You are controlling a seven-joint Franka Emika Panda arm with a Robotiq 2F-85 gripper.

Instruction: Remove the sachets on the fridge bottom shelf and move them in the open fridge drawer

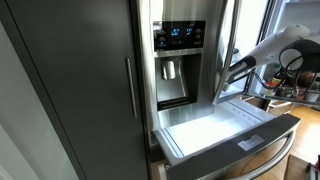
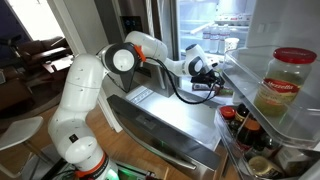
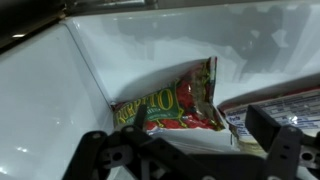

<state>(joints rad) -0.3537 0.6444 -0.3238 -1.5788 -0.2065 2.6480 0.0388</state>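
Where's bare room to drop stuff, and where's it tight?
Free: fridge drawer, white floor looks bare between steel front and fridge body. Tight: shelf corner in wrist view, sachet against the white wall, another right beside it.

Print on the sachet (image 3: 180,103) is blurred, the pincer (image 3: 178,126) hiding its base.

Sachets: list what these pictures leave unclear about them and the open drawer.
- Sachet count: the wrist view shows two printed sachets, their lower edges behind the open gripper; any others cannot be told.
- In an exterior view the arm blocks the sachets' spot.
- The fridge drawer: glare whitens its inside, and any sachets there are too small to see.
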